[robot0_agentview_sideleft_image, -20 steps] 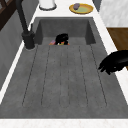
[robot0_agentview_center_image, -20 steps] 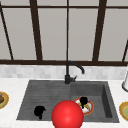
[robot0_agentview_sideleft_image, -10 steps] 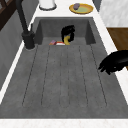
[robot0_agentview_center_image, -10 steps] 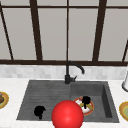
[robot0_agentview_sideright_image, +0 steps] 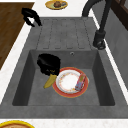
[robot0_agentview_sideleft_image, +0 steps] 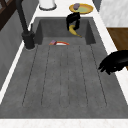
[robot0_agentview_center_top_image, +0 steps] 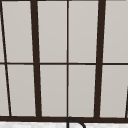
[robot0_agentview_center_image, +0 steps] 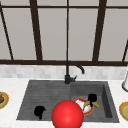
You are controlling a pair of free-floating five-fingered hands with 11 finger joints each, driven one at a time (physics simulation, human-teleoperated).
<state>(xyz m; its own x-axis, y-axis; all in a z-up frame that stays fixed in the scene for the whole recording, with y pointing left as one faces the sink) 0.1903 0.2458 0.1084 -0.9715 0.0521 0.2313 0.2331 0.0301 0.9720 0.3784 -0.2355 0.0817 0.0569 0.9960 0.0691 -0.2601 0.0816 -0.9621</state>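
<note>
So the right hand (robot0_agentview_sideright_image: 48,63) was up above the sink basin (robot0_agentview_sideright_image: 100,80), fingers curled round a banana (robot0_agentview_sideright_image: 50,81), pinching it just off the plate's rim. From the right side camera the banana hung at about 9 o'clock of the plate (robot0_agentview_sideright_image: 71,82), its lower tip pointing down toward the basin floor. That plate was white in the middle with an orange-red rim, lying flat on the basin floor, and it had a small red and purple packet-looking thing (robot0_agentview_sideright_image: 80,82) resting on it at roughly 3 o'clock, no idea what it actually was. In the front shot the same hand (robot0_agentview_center_image: 92,98) sat at about 1 o'clock of the plate (robot0_agentview_center_image: 80,101) with the banana (robot0_agentview_center_image: 88,103) poking out yellow under it. The left hand (robot0_agentview_center_image: 39,111) was hovering idle over the ribbed drainboard (robot0_agentview_sideleft_image: 62,82), fingers loosely curled and holding nothing. A big red ball (robot0_agentview_center_image: 67,115) showed at the bottom centre of the front shot. Black faucet (robot0_agentview_center_image: 71,71) at 12 o'clock behind the sink. On the counter there was a yellow plate (robot0_agentview_sideleft_image: 81,8) with something greenish and purple in it, and another yellow dish (robot0_agentview_sideright_image: 56,4) with a brown lump on the far side
</note>
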